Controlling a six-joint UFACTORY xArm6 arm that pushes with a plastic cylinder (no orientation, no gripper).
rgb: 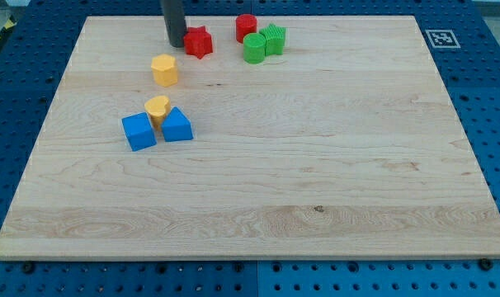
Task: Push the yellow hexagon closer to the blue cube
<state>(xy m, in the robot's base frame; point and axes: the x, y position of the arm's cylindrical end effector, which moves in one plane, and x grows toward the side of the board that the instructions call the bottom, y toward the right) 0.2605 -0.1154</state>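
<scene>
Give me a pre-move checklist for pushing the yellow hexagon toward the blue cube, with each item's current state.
1. My tip is visible on the board: ok.
2. My tip is behind the yellow hexagon, toward the view's top, opposite the blue cube: ok.
3. My tip touches the hexagon: not ok, a gap shows.
4. Push path free of the red star block: ok, it sits beside my tip to the view's right.
5. Straight path to the cube: not ok, a second yellow block stands close in between.
6. Cube clear of the board edge: ok.
</scene>
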